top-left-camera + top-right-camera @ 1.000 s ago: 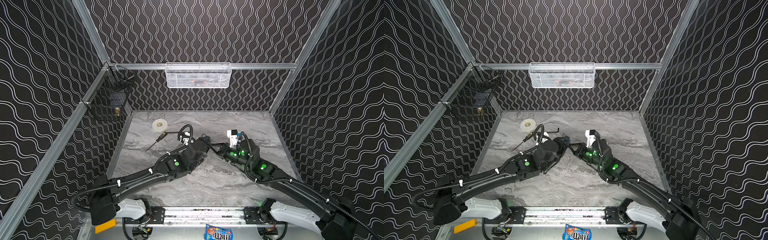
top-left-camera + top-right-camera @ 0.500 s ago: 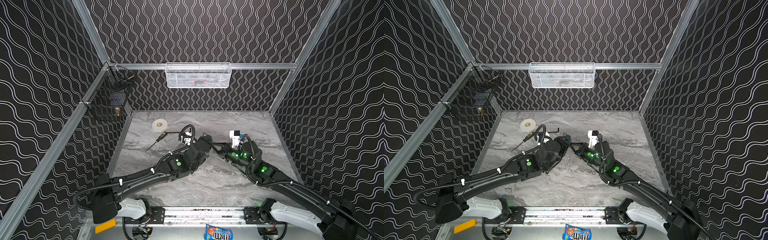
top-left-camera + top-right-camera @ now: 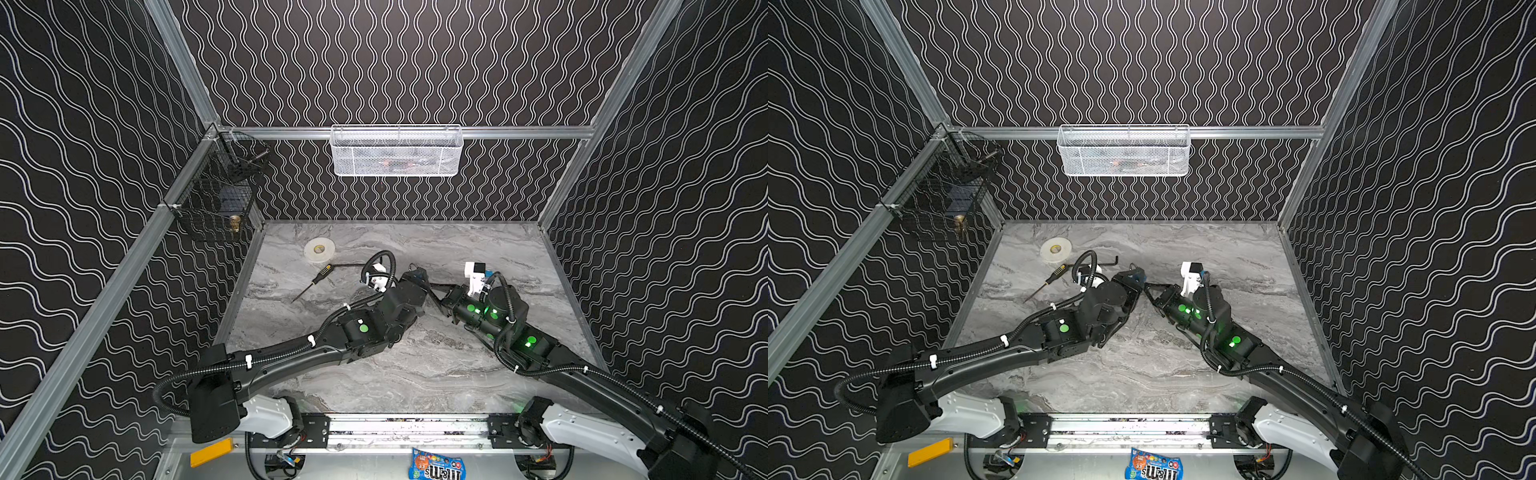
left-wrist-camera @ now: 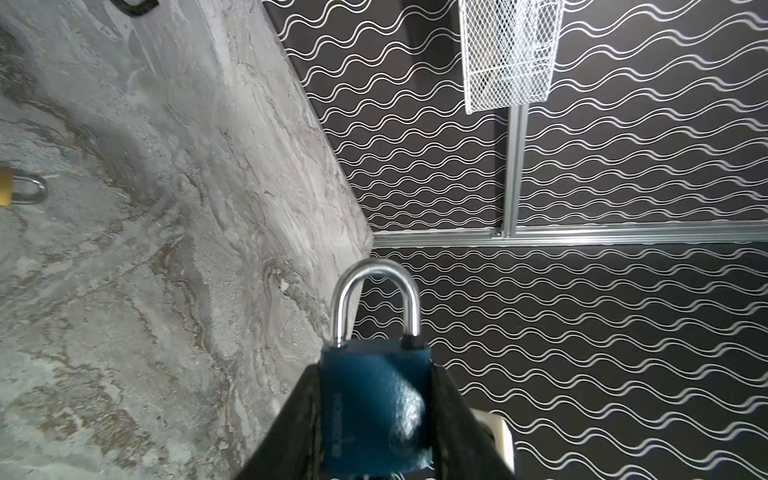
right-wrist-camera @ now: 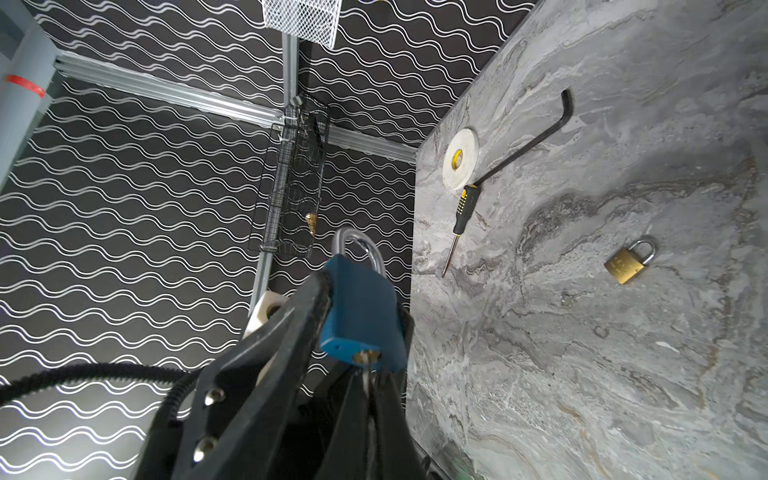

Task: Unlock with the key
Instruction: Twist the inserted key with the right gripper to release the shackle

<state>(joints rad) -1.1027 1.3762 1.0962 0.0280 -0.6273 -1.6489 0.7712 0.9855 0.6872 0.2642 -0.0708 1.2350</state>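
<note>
A blue padlock (image 4: pixel 376 407) with a silver shackle (image 4: pixel 376 299) is clamped by its flat sides in my left gripper (image 4: pixel 376 374), held above the table. Both shackle legs sit in the body. In the right wrist view the padlock (image 5: pixel 361 307) shows its underside, and a thin metal key (image 5: pixel 365 374) enters the keyhole there. My right gripper (image 5: pixel 368 380) is shut on that key. In both top views the left gripper (image 3: pixel 415 276) and the right gripper (image 3: pixel 436 286) meet tip to tip at mid-table.
A brass padlock (image 5: pixel 625 266) lies loose on the marble table (image 3: pixel 415 374). A tape roll (image 3: pixel 319 250), a screwdriver (image 3: pixel 316 280) and a black hex key (image 5: pixel 528 141) lie at the back left. A white mesh basket (image 3: pixel 397 151) and a black wire basket (image 3: pixel 220 195) hang on the walls.
Both grippers, joined at the padlock, have drifted slightly to the right and up. Neither grip has changed.
</note>
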